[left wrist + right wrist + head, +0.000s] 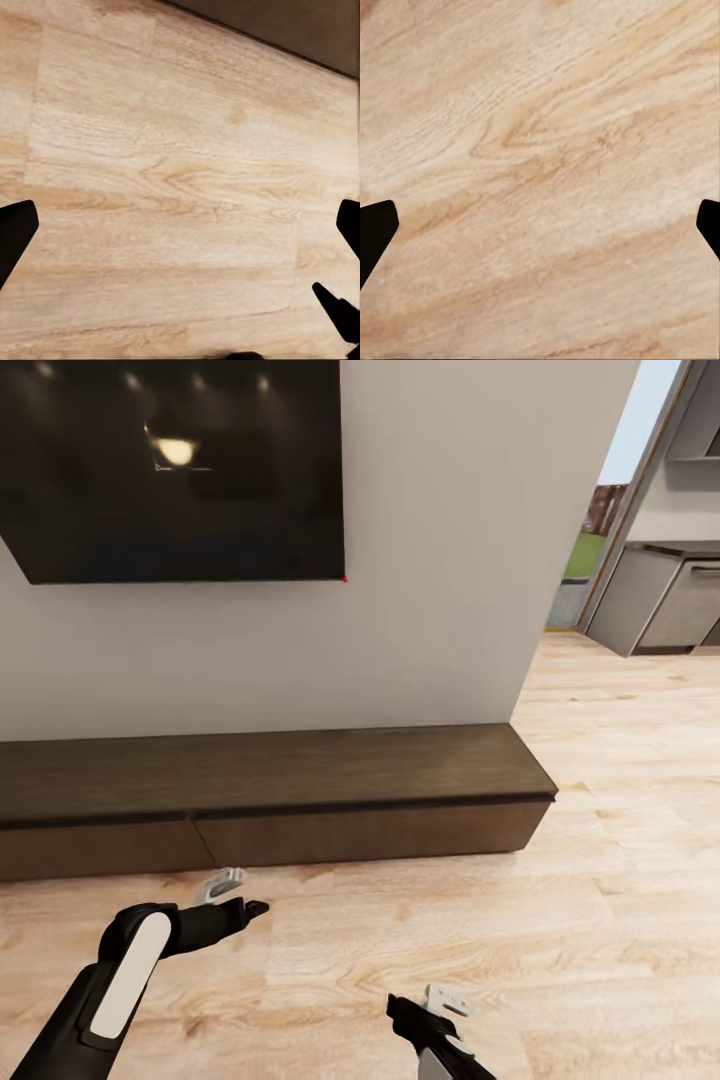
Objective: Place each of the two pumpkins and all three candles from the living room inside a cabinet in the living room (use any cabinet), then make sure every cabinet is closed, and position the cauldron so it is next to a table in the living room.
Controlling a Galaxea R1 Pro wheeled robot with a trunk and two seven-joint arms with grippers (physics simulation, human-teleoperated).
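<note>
The cabinet (270,800) stands against the wall beneath a dark screen (170,465), its drawer fronts flush (all closed). Left end effector (232,893) hovers over the wood floor (560,940) just before the cabinet's front edge, fingers spread, empty; right end effector (428,1010), likewise released, hangs farther back.
</note>
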